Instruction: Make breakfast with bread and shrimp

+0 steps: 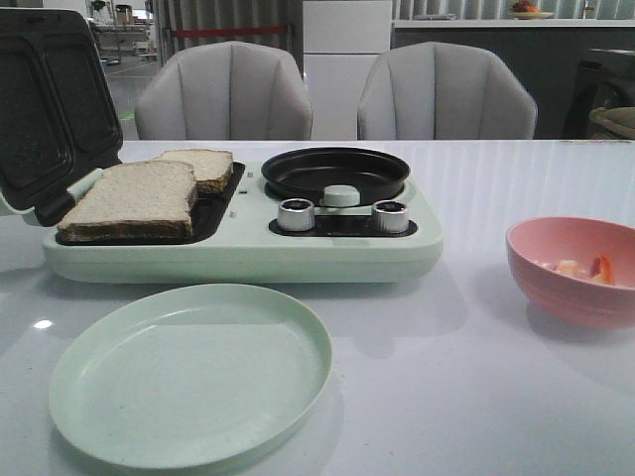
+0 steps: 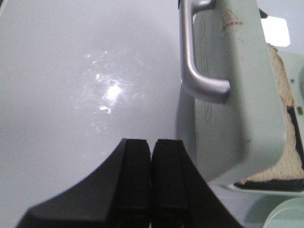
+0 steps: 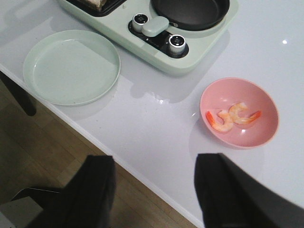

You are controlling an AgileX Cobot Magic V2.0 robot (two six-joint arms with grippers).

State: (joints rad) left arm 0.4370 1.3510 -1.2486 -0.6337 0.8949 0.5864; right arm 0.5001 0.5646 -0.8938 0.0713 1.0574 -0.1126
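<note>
1. Bread (image 1: pixel 134 198): two roughly square slices, pale beige porous crumb, dark brown crust, lying on the black grill plate at left centre of the front view. Rear slice (image 1: pixel 203 165) partly covered by the front one.
2. Left wrist view shows only a strip of bread edge (image 2: pixel 285 123) at the right side, the rest hidden behind the lid.
3. Shrimp (image 3: pixel 232 116): two small curled pieces, pale pink-white with orange-red tails, touching each other inside the pink bowl (image 3: pixel 259 135), centre right of the right wrist view. In the front view only bits show over the rim (image 1: pixel 585 268).
4. Pink bowl: round, smooth, matte; cut off by the right edge in the front view.
5. Breakfast maker (image 1: pixel 238 253): mint-green, rounded corners, glossy plastic. Open lid (image 1: pixel 45 99) stands up at upper left, dark ribbed inner plate, cut by the frame edge.
6. Round black frying pan (image 1: pixel 335 174) sits on its right half; two silvery knobs (image 1: pixel 295 214) in front of it; markings too small to read.
7. Lid handle (image 2: pixel 199 57): curved, grey metallic, upper centre of the left wrist view.
8. Pale green plate (image 1: pixel 189 372): round, shallow, faint concentric rings, lower left of the front view, near the appliance.
9. White glossy table (image 1: pixel 476 377) with glare spots.
10. Left gripper (image 2: pixel 152 180): black fingers pressed together, clenched on nothing, above bare table beside the lid.
11. Right gripper (image 3: pixel 154 190): black fingers spread wide, released, bases cut off by the bottom edge, over the table edge.
</note>
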